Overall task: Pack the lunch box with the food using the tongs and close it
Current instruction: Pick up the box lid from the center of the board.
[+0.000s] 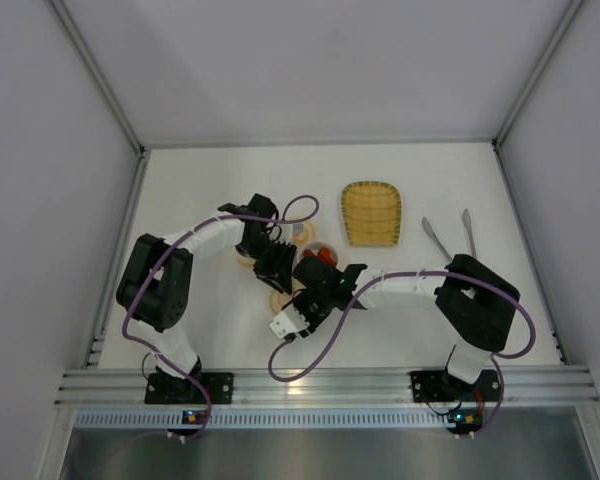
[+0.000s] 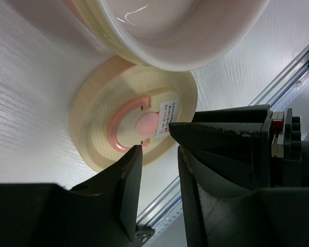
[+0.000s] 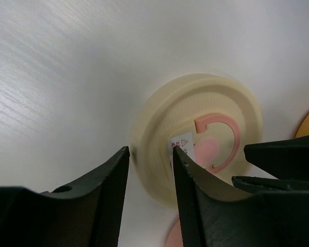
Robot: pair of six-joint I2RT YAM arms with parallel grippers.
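1. Red food (image 1: 323,256) appears packed in the lunch box (image 1: 310,246); tongs (image 1: 435,238) lie on the table beside the yellow tray (image 1: 370,213).
2. Lid (image 3: 206,118) is not yet on; right gripper (image 3: 150,152) straddles its rim with jaws apart, and left gripper (image 2: 159,152) stands slightly open, holding nothing.

Seen from above, soft, even overhead light floods the white table (image 1: 200,190), almost washing it out, with only faint, short shadows beneath the arms. In the left wrist view the fingers (image 2: 118,195) of the left gripper (image 2: 158,152) are near-black and slightly soft, while beyond their tips the lid (image 2: 98,118) is sharp and, farther out, a thin white glare streak curves on the bowl (image 2: 195,36). In the right wrist view the fingers (image 3: 105,206) of the right gripper (image 3: 150,150) are dark silhouettes, the lid's rim just past their tips smears with blur, and the table beyond shades from bright white to duller grey.
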